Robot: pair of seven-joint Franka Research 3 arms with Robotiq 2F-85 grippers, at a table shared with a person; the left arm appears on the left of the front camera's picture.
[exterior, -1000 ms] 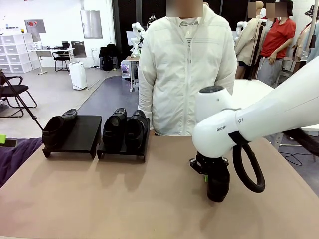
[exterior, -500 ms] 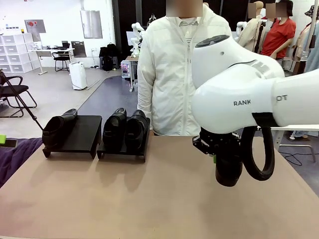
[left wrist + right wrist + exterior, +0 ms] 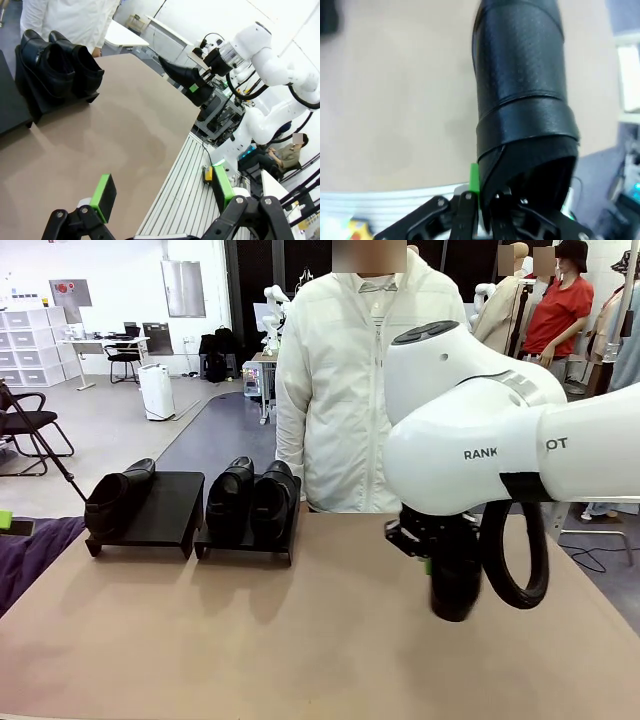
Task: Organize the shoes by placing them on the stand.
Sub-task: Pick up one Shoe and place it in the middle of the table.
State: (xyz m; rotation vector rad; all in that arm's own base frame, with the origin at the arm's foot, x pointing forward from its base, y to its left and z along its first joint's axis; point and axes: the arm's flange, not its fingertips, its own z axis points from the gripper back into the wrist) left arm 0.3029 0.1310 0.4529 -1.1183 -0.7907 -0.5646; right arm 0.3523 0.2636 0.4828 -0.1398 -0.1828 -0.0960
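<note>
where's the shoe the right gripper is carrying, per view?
Front: the carried shoe hangs lower right, under the right arm, above the table.
Left wrist: upper middle, past the table's far edge.
Right wrist: centre, clamped at the bottom.
Shared landmark: the brown table.

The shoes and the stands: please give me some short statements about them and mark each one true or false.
1. The right gripper is shut on a black shoe held clear of the table. True.
2. The left stand carries two shoes. False: it carries one shoe, on its left part.
3. The right stand carries a pair of shoes side by side. True.
4. The left gripper holds a shoe. False: its jaws are open and nothing is between them.
5. The person is holding a shoe. False: the person stands behind the table, with no shoe in hand.
</note>
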